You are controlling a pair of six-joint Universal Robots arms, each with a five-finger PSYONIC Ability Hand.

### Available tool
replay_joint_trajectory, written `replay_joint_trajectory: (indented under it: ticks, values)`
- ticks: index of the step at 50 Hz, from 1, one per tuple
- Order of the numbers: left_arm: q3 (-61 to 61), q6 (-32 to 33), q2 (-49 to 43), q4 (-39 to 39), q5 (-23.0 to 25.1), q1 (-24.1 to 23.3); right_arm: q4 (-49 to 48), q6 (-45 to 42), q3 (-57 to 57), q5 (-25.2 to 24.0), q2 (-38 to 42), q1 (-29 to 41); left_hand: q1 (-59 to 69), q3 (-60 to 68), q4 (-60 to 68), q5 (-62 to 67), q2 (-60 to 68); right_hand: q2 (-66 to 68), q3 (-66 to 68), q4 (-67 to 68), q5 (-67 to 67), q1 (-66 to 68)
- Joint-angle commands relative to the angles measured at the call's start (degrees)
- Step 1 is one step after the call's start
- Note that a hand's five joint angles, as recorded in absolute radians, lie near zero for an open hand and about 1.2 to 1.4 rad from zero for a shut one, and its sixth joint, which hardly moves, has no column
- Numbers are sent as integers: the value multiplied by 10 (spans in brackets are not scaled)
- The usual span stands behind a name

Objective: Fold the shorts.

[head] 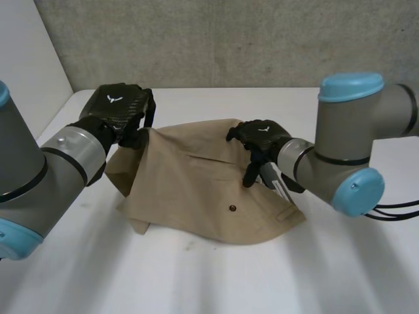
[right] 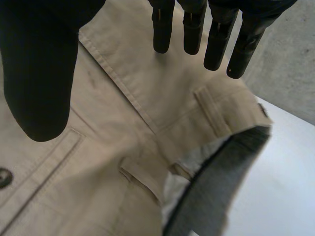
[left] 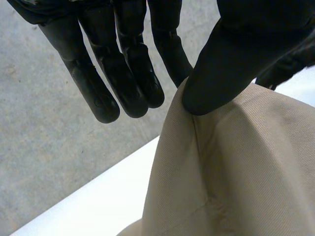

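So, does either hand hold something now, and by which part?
The left hand pinches the shorts at a lifted edge; the right hand, open near the waistband, holds nothing.

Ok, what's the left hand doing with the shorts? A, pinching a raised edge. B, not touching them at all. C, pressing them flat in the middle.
A: the left hand pinches an edge of the shorts between thumb and finger, holding that side up above the table.
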Motion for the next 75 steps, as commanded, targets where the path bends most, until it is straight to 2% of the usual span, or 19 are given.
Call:
replay_joint_trajectory:
  ticks: [1, 6, 12, 15, 17, 20, 27, 35, 40, 44, 48, 59, 64, 71, 75]
  values:
    - [-10, -3, 13, -4, -1, -15, -54, 59, -39, 4, 62, 42, 149, 118, 116, 143, 115, 9, 13, 7, 11, 26]
    - [-11, -9, 17, -4, -1, -14, -55, 63, -88, 24, 117, 58, 149, 118, 116, 143, 115, 31, 35, 29, 33, 48]
    - [-10, -49, 17, -3, 0, -14, -58, 81, -109, 86, 152, 66, 149, 118, 116, 143, 115, 150, 154, 148, 152, 167]
    - [-9, -68, 18, -2, 1, -14, -64, 84, -111, 110, 157, 67, 149, 118, 116, 143, 115, 393, 397, 391, 396, 410]
    - [-6, -74, 18, -2, 1, -14, -71, 84, -112, 126, 151, 66, 149, 118, 116, 143, 115, 644, 648, 642, 647, 662]
    - [-3, -74, 18, -1, 1, -13, -77, 80, -111, 143, 139, 65, 149, 118, 116, 143, 115, 646, 650, 644, 648, 663]
    - [2, -68, 17, 1, -1, -5, -96, 65, -79, 145, -5, 55, 149, 118, 116, 143, 115, 646, 650, 644, 648, 663]
    - [12, -69, 15, 1, -4, 18, -73, -63, -31, 123, -143, 36, 149, 118, 116, 143, 115, 646, 650, 644, 648, 663]
    - [6, -69, 19, -3, -1, 25, 3, -184, 21, 105, -221, 35, 149, 118, 116, 143, 115, 646, 650, 644, 648, 663]
    - [2, -69, 35, -6, 1, 25, 63, -230, 50, 101, -256, 35, 149, 118, 116, 143, 115, 646, 650, 644, 648, 663]
    - [-17, -68, 40, -9, 3, 24, 98, -236, 75, 98, -276, 35, 149, 118, 116, 143, 115, 646, 650, 644, 648, 663]
    - [-52, -65, 5, -8, 3, 21, 101, -224, 133, 89, -265, 40, 149, 118, 116, 143, 115, 646, 650, 644, 648, 663]
    - [-66, -43, -2, -25, 3, 21, 105, -186, 182, 53, -238, 39, 149, 118, 116, 143, 115, 646, 650, 644, 648, 663]
    - [-107, -11, 8, -46, 4, 18, 105, -184, 257, -1, -242, 30, 149, 118, 116, 143, 115, 646, 650, 644, 648, 663]
    - [-131, -8, 31, -70, 4, 16, 109, -186, 274, -7, -257, 22, 149, 118, 116, 143, 115, 646, 650, 644, 648, 663]
